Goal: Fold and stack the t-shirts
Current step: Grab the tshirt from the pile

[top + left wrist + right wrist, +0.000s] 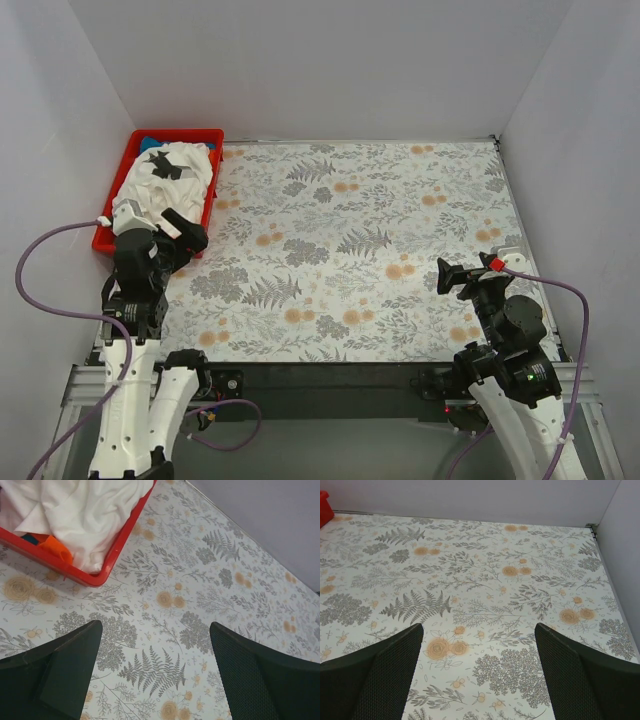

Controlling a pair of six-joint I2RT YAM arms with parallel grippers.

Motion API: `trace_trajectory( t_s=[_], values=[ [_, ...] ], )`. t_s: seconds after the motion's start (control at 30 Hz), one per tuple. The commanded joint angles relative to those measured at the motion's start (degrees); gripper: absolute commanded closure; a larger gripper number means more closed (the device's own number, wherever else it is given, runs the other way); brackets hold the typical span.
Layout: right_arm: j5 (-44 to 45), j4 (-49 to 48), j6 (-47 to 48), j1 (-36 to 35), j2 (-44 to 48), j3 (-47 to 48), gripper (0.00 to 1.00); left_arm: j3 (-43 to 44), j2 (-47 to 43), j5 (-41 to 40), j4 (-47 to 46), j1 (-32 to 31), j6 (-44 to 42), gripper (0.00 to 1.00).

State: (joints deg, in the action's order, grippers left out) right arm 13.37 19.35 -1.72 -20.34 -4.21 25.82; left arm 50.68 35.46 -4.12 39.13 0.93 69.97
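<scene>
done: none folded or stacked | t-shirts (163, 185) heaped in red bin (185, 134) just ahead of left end effector (155, 630) | it and right end effector (479, 630) wide open, empty

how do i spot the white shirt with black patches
Find the red plastic bin at the far left corner of the floral-patterned table covering. The large crumpled white cloth t-shirt heaped on top is it; it alone has black printed patches.

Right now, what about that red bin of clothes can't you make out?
What lies under the big white shirt in the red bin: top view, it covers the pile; only blue and orange scraps peek out.
Orange cloth: left wrist view, mostly buried under white folds.
Bin's near end: top view, behind the left arm.
</scene>
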Motion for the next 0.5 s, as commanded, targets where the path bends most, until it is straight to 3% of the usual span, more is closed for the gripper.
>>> trace_trajectory(
  t_s=[0.0, 0.23, 0.47],
  values=[
    [-0.01, -1.60, -0.48, -0.32, 0.60, 2.30, 0.02, 1.27, 2.50, -5.80, 1.12, -0.14, 0.60, 0.12],
    [-1.06, -1.69, -0.83, -0.32, 0.87, 2.13, 0.02, 4.52, 14.88, -15.29, -3.89, -0.14, 2.71, 0.14],
    [-1.59, -2.30, -1.01, -0.32, 3.15, 1.51, 0.02, 13.64, 36.04, -28.21, -12.31, 0.74, 2.10, 0.20]
  ],
)
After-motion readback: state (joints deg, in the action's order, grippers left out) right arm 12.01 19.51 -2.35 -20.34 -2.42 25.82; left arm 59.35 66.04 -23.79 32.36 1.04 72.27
